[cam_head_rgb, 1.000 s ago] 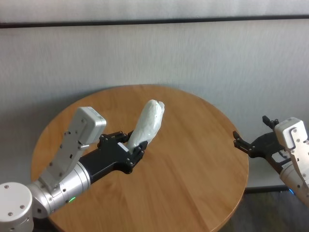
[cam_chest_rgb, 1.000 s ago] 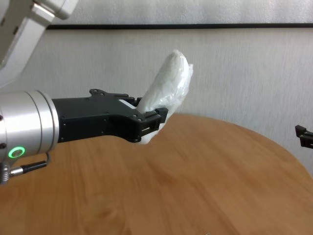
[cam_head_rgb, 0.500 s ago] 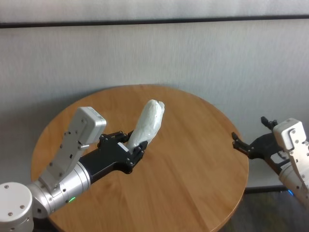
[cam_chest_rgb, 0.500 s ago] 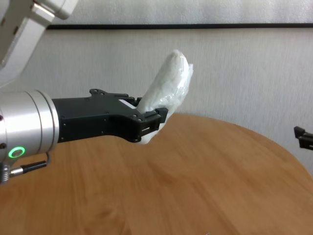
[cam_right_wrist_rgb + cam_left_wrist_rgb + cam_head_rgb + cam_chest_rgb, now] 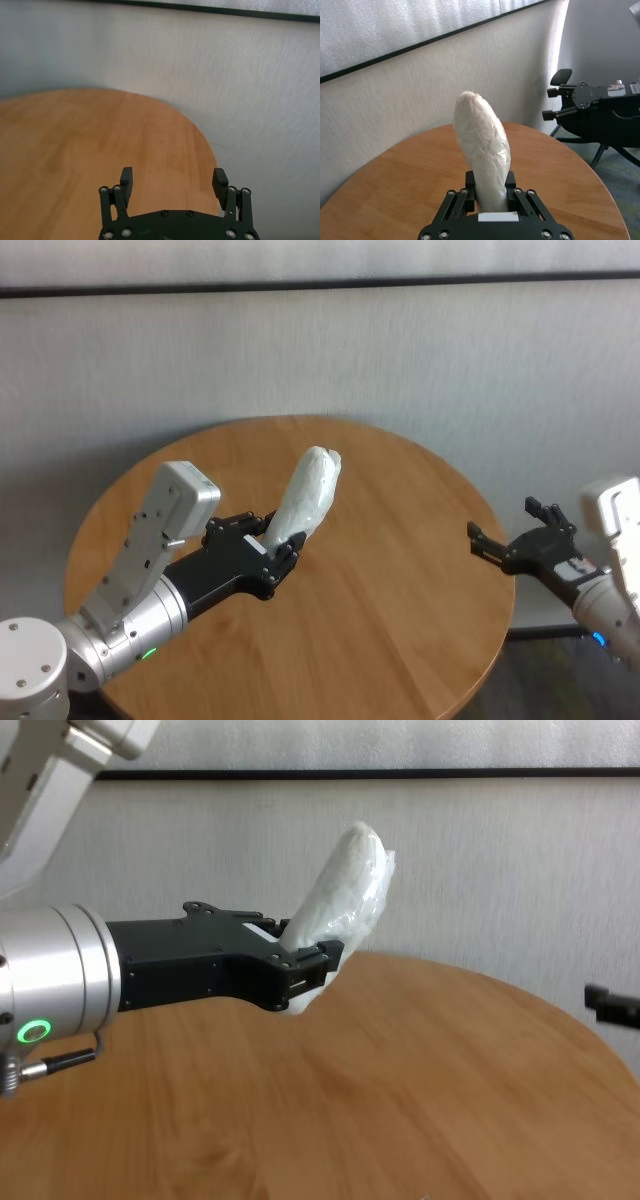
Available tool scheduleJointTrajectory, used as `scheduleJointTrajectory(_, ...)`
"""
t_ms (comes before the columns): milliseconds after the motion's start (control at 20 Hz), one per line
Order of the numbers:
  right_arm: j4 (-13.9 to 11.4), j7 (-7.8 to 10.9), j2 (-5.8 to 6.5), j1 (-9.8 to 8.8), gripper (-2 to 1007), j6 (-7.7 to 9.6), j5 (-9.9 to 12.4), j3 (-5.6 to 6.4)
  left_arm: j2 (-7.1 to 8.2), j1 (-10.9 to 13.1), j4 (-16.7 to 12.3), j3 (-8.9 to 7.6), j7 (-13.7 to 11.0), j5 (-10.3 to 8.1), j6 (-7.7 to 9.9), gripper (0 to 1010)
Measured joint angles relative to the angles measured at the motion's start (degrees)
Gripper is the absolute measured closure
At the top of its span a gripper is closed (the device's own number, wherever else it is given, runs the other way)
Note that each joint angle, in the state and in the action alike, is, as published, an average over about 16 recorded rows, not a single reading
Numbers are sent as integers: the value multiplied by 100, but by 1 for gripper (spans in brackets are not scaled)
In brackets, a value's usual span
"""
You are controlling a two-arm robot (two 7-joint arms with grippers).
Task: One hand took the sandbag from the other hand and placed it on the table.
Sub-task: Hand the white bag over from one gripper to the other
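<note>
Currently left tool (image 5: 272, 558) is clamped on the lower end of the sandbag (image 5: 305, 495), holding it above the bench (image 5: 400, 600), no contact between bag and wood. Sandbag stands nearly upright, tilted a bit, its free end pointing up and away from the robot. Left wrist view confirms: both fingers (image 5: 465, 196) press the bag's base from either side, and most of the sandbag (image 5: 482, 145) sticks out past the fingertips. Chest view shows the same grip, the sandbag (image 5: 345, 905) rising from the left tool (image 5: 305, 975) over the bench (image 5: 400, 1100), with a green ring light on the silver wrist.

Right tool (image 5: 510, 535) sits at the bench's right edge, fingers spread wide, nothing between them. It points toward the left arm, well apart from the sandbag. Right wrist view: both fingertips (image 5: 126, 180) hang over the bench (image 5: 75, 150) near its rim, gap clear. In the left wrist view the right tool (image 5: 557, 95) shows farther off, beyond the bench edge. In the chest view only a finger tip (image 5: 610, 1003) of it enters at the right border.

Behind the bench is a pale wall (image 5: 400, 350) with a dark horizontal strip near the top.
</note>
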Motion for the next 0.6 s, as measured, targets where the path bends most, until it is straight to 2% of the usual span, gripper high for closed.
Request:
scheduleJointTrajectory(350, -202, 612, -136, -92, 4, 408, 885, 368, 0, 0, 0, 0, 0, 0, 0, 650)
scheduleJointTrajectory(450, -237, 735, -166, -108, 4, 468, 1042, 443, 0, 0, 0, 0, 0, 0, 0, 650)
scheduleJointTrajectory(600, -262, 875, -202, -124, 4, 513, 1160, 511, 0, 0, 0, 0, 0, 0, 0, 650)
